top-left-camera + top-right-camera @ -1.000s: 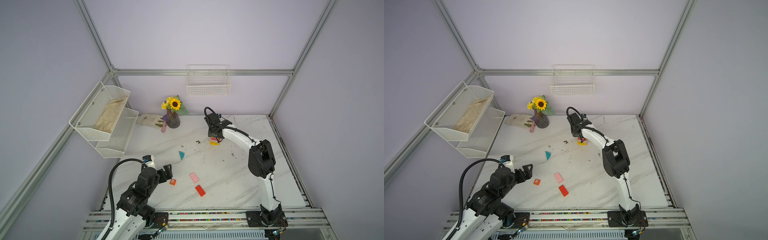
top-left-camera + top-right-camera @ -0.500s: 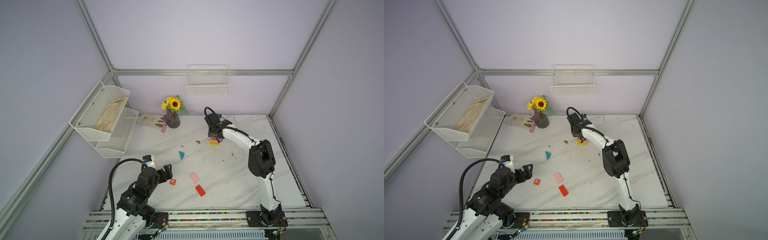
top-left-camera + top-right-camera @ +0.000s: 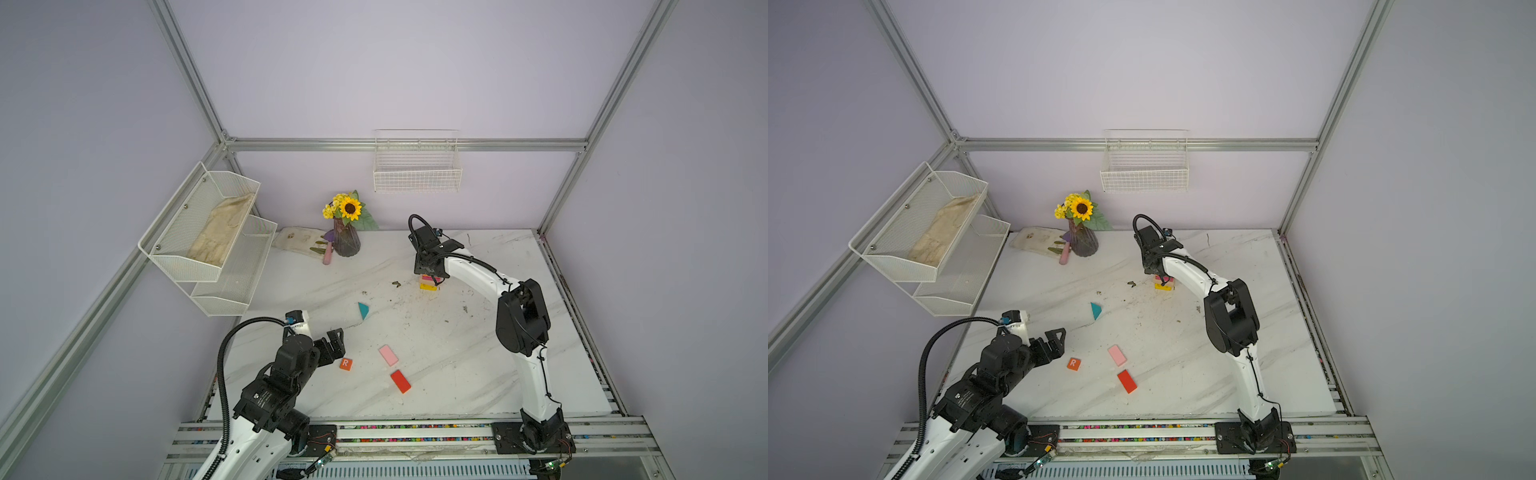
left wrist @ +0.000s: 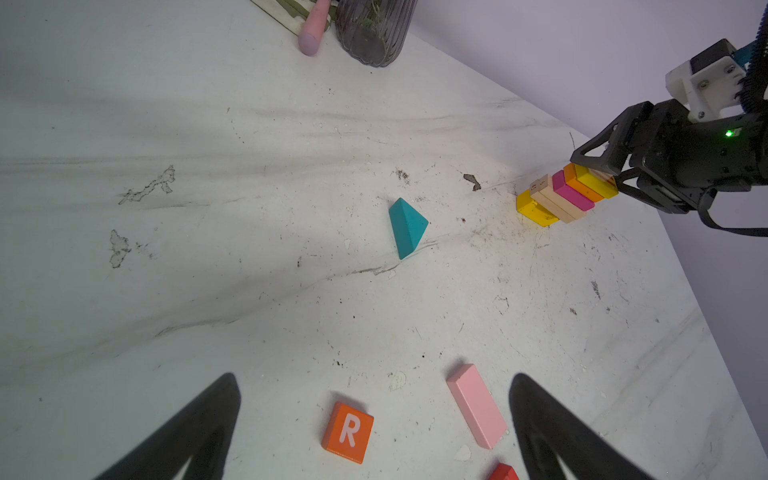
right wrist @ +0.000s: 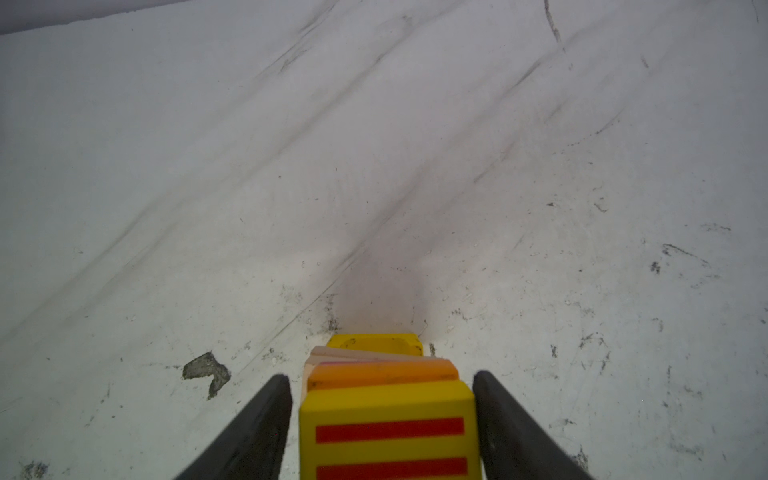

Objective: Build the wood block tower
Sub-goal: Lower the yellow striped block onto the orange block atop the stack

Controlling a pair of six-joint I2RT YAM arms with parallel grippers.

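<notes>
Two grippers show. Left gripper (image 3: pixel 336 344), well left of the stacked coloured wood-block tower (image 4: pixel 559 199), stands wide open and empty, near the orange wooden "R" cube (image 3: pixel 345 364). Teal triangular block (image 3: pixel 363 310), pink slab (image 3: pixel 388 355) and red slab (image 3: pixel 400 381) lie on the bench (image 3: pixel 436 340), left of the tower. Right gripper (image 5: pixel 381 376) straddles the tower's top yellow red-striped block (image 5: pixel 388 432); whether it is clamping cannot be told.

From the teal wooden triangle (image 3: pixel 363 310), the multicoloured wood-block tower (image 3: pixel 428 286) stands at two o'clock, the pink wooden slab (image 3: pixel 388 355) at five, the orange wooden cube (image 3: pixel 345 364) at six.
</notes>
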